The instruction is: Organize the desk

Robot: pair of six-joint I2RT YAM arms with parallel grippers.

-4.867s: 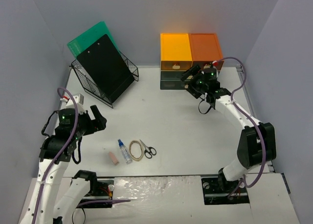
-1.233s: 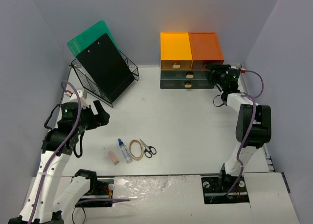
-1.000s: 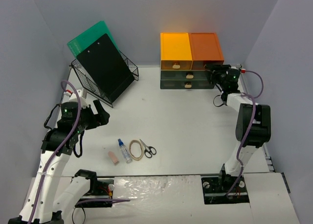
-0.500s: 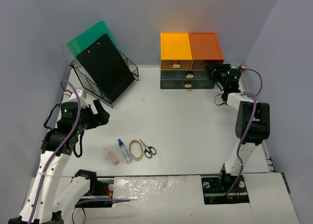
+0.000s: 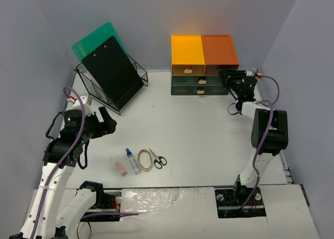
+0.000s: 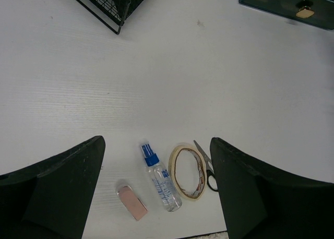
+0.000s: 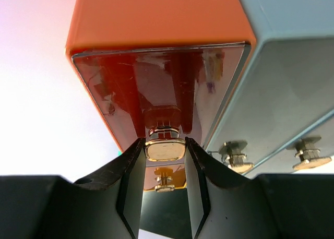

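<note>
The white desk (image 5: 198,140) holds a pink eraser (image 5: 121,169), a small spray bottle (image 5: 132,161), a ring of tape (image 5: 145,160) and scissors (image 5: 158,158) near its front left. My left gripper (image 5: 107,121) hangs open well above them (image 6: 156,143). At the back right, my right gripper (image 5: 225,74) is at the orange drawer (image 7: 156,87) of the drawer unit (image 5: 203,51). Its fingers (image 7: 164,145) press both sides of that drawer's gold knob (image 7: 165,151). The drawer front sits flush, closed.
A black wire basket (image 5: 136,71) at the back left holds a black clipboard (image 5: 109,72) and a green one (image 5: 94,38). Two dark drawers (image 5: 201,85) with gold knobs sit under the orange ones. Grey walls enclose the desk on three sides.
My right gripper's fingers have closed in onto the orange drawer's knob, with the hand nudging slightly toward the unit. The left arm has stayed still and open.
</note>
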